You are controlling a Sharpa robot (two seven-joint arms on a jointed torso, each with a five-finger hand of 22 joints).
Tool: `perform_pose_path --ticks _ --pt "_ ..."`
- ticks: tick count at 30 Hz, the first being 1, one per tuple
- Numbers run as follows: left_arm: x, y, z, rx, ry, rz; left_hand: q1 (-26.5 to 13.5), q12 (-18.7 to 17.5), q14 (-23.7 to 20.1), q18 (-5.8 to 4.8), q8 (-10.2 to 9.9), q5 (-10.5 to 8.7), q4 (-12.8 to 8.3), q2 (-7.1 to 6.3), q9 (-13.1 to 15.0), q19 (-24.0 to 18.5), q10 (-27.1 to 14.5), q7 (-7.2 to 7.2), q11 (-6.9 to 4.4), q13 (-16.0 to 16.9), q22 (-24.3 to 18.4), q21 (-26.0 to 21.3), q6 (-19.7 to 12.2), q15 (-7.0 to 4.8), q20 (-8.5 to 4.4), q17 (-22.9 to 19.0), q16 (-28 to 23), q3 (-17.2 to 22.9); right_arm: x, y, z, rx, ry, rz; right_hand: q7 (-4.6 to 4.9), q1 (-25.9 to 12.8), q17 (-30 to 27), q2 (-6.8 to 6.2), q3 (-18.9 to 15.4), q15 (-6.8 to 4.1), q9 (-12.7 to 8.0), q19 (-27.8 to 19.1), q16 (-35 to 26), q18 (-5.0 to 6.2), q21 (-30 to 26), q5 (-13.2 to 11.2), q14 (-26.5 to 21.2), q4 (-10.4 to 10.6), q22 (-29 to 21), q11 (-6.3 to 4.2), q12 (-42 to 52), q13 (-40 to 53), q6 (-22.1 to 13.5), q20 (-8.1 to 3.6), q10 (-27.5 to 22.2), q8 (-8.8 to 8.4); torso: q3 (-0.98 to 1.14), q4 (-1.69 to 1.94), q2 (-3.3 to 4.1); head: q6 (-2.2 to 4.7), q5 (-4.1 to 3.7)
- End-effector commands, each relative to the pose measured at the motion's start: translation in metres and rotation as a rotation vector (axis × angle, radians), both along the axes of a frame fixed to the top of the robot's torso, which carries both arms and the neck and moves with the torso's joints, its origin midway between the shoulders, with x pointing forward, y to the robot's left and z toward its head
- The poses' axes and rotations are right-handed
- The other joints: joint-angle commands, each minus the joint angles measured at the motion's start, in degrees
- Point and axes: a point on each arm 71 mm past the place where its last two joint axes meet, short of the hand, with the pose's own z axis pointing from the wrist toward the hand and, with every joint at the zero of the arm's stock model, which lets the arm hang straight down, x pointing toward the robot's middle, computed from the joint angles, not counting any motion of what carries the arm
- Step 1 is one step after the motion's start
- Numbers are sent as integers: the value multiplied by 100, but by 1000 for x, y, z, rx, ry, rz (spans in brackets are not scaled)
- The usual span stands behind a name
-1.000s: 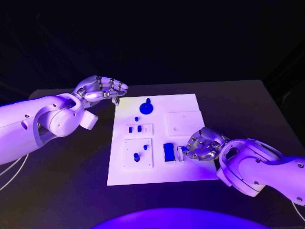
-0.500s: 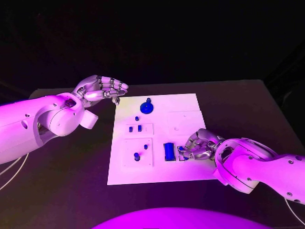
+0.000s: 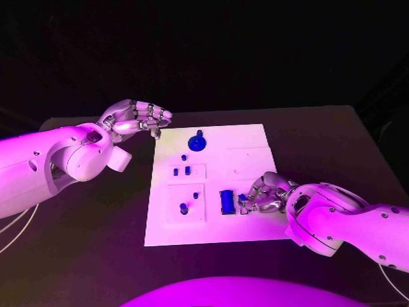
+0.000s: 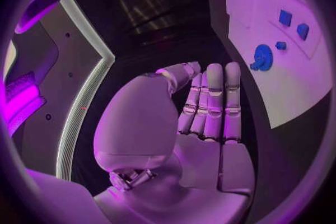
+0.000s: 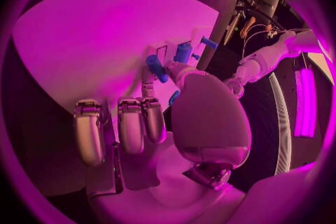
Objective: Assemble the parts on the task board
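The white task board (image 3: 250,137) lies mid-table. A round blue part with a knob (image 3: 197,142) stands at its far end, and small blue parts (image 3: 181,171) sit in the plates below it. A blue rectangular part (image 3: 227,202) stands near the board's near edge. My right hand (image 3: 267,194) is held above the board just right of that part. Its fingers are curled, and thumb and finger pinch a small blue part (image 5: 173,98). My left hand (image 3: 135,119) hovers off the board's far left corner, fingers curled together (image 4: 213,101), holding nothing.
Two more small blue parts (image 3: 183,208) sit in the near left plate. A square white plate (image 3: 247,163) on the board's right side is bare. Dark table (image 3: 94,243) surrounds the board on all sides.
My right hand has barely moved, still close to the blue rectangular part, with fingers above the board. My left hand has stayed where it was.
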Motion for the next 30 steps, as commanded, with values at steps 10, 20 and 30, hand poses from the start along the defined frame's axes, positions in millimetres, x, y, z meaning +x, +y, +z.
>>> perform_pose_path --ticks 10,20,30 --pt "-1 -2 1 -6 1 -19 -32 25 -28 88 27 32 -27 51 -3 -39 -46 -3 8 -7 6 22 -40 4 18 -6 36 10 -3 4 -1 -16 2 36 7 -360 1298 26 -174 -23 -20 610 11 -82 25 -341 553 6 1510 -18 49 1380 46 -23 472 -22 0 -2 0 6 1" --pt "-1 -1 0 -4 4 -19 -38 26 -30 88 28 32 -25 51 -4 -42 -48 -3 9 -8 7 22 -40 5 19 -7 35 10 -8 2 1 -11 5 46 -4 -627 1303 56 -565 -27 -33 610 14 -82 25 -581 555 11 1510 -25 60 1389 69 -23 480 -25 2 -4 -4 -9 7" --pt "-1 -1 0 -2 5 -18 -46 26 -34 87 30 34 -23 55 -5 -48 -53 -3 10 -11 8 22 -41 6 21 -9 34 14 -12 0 4 -6 5 47 -14 -641 1309 118 -722 -32 -36 610 17 -82 25 -583 556 8 1510 -33 70 1396 82 -26 486 -22 1 -11 -6 -8 4"
